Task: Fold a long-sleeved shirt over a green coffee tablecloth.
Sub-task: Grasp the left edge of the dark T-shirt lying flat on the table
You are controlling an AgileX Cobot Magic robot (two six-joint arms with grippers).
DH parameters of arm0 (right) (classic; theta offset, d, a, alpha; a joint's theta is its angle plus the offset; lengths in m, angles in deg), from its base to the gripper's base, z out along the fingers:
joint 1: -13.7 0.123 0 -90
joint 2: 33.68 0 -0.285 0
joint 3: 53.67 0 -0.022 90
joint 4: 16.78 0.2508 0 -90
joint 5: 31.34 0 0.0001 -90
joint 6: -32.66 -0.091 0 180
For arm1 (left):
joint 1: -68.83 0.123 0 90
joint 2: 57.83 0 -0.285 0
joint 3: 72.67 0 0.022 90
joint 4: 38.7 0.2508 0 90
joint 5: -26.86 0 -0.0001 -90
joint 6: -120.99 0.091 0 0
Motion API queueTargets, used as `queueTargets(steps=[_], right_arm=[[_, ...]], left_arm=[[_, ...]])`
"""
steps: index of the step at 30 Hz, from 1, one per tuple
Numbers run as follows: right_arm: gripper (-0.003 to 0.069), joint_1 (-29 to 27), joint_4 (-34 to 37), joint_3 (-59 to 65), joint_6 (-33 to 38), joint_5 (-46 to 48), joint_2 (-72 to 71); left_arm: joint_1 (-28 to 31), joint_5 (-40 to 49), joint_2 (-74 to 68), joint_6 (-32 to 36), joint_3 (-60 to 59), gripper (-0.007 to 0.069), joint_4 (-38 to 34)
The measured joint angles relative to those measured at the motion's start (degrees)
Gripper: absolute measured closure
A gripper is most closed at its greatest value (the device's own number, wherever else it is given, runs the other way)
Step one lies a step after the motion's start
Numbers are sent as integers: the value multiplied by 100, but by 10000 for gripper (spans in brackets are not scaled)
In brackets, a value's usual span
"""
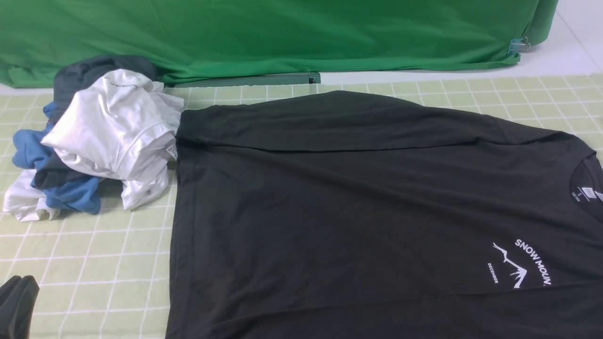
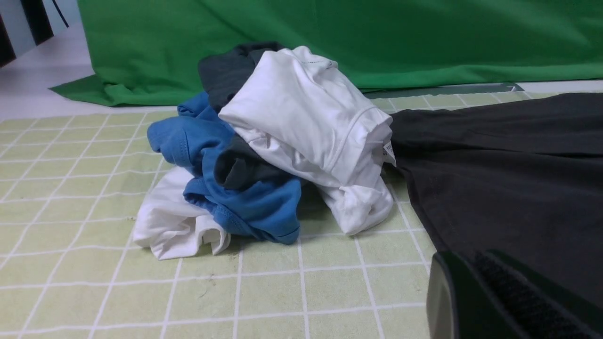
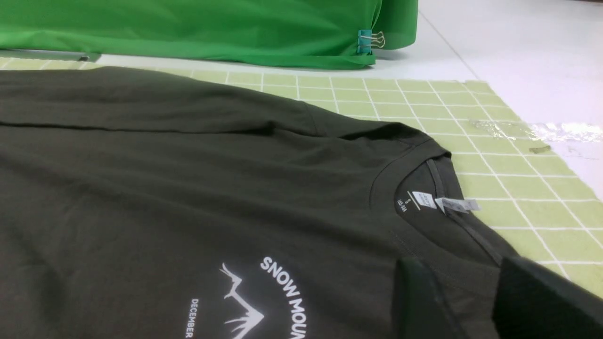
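Right wrist view: long-sleeved shirt [image 3: 188, 188] collar just beyond right hand [image 3: 471, 301].

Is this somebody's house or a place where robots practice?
Most likely a robot practice lab. A plain green backdrop is held by a binder clip, the checked tablecloth is taped to a white table, and a black shirt lies spread flat for folding.

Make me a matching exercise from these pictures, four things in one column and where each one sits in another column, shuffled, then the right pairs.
Things:
1. long-sleeved shirt
2. pile of white and blue garments
3. binder clip
4. green coffee tablecloth

Places:
A. on the plain green backdrop's corner, far right
B. spread flat, collar toward the right
C. under everything, covering the table
D. bunched at the far left, beside the shirt's hem

Pairs: 1-B, 2-D, 3-A, 4-C
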Motion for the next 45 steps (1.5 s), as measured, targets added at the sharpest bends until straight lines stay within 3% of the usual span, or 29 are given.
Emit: queueTargets(steps=[5,12,19,22,25,27,30,35,36,37,41,45], right_arm=[[414,0,0,0,0,0,0],[414,0,0,0,0,0,0],[414,0,0,0,0,-11,0],[414,0,207,0,-267,-283,0],[414,5,806,0,-1376,-1565,0],[414,5,976,0,-2052,-2289,0],[414,5,1058,0,-2455,-2836,0],[414,5,1095,0,-2622,-3141,0],[414,5,1095,0,-2767,-3242,0],[414,5,1095,0,-2796,-3257,0],[432,11,987,-29,-3577,-3735,2],[519,152,81,-612,-3965,-2858,16]], left_arm=[[0,-99,0,-28,0,589,152],[0,-1655,0,-654,0,589,-2317],[0,-2708,0,-679,0,589,-2545],[0,-3219,0,-859,0,589,-2527],[0,-4784,0,-1602,0,589,-2288],[0,-5122,5,-1813,231,589,-2112],[0,-4683,11,-1863,872,589,-1834],[0,-2299,-540,-1863,2754,589,-888],[0,-1198,-1046,-1863,3475,589,-626],[0,-1073,-1108,-1863,3550,589,-610],[0,1762,-2749,-1188,4804,589,-675],[0,3219,-3945,-428,5029,589,-1223]])
